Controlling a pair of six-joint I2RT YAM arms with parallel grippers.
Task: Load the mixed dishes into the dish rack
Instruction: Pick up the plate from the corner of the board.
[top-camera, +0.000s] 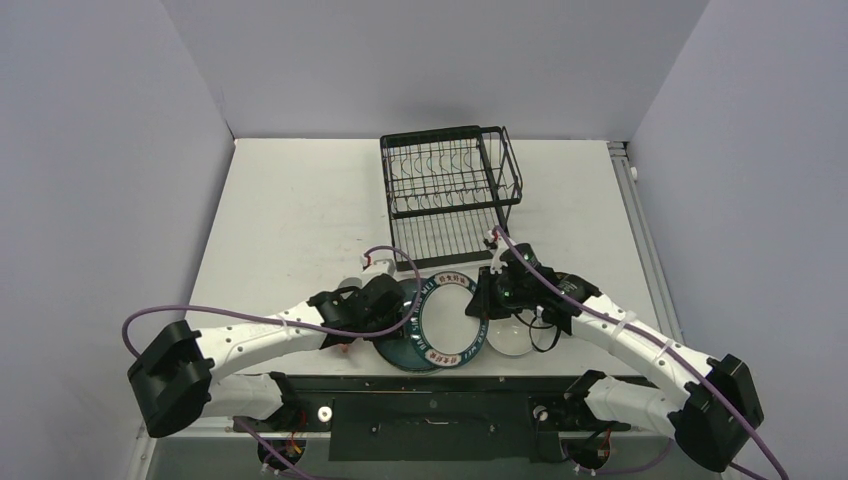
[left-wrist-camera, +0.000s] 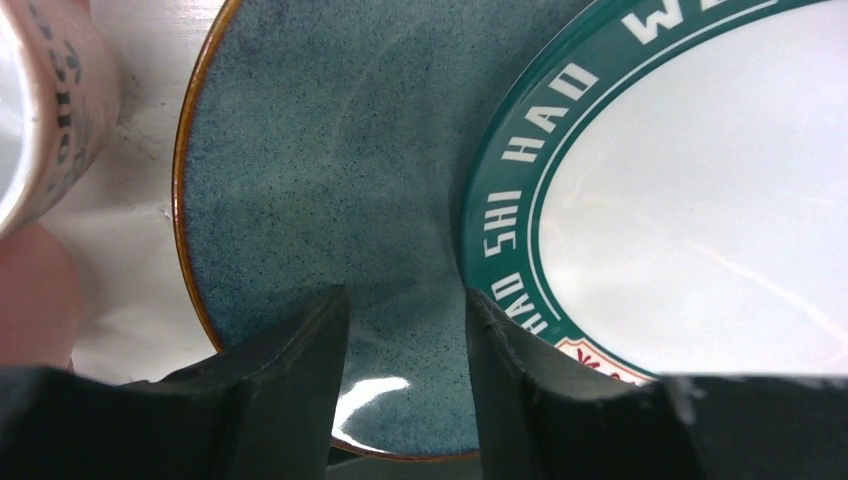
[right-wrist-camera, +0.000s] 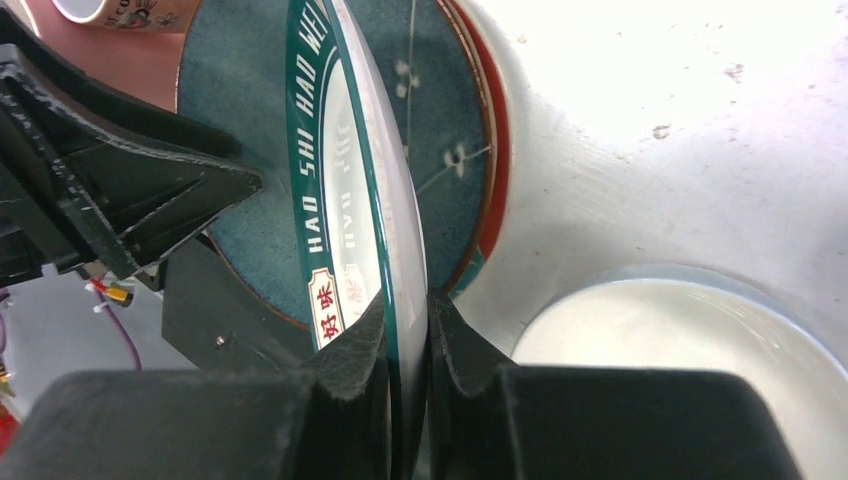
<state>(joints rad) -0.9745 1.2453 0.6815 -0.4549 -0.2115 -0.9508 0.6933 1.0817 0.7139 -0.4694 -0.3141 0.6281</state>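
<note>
Right claw (right-wrist-camera: 405, 315) pinches the lettered plate (right-wrist-camera: 340, 200); left claw (left-wrist-camera: 405, 340) gapes over teal plate (left-wrist-camera: 320, 170).

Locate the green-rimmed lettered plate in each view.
Top external: lettered plate at bottom centre.
Left wrist: fills the upper right.
Right wrist: edge-on at centre, clamped in the right pincer.
Shared landmark: the teal plate, bordering it in all three.

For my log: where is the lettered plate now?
Top view: the lettered plate is at the near edge of the table, over the teal plate, rim pinched by the right hand.
</note>
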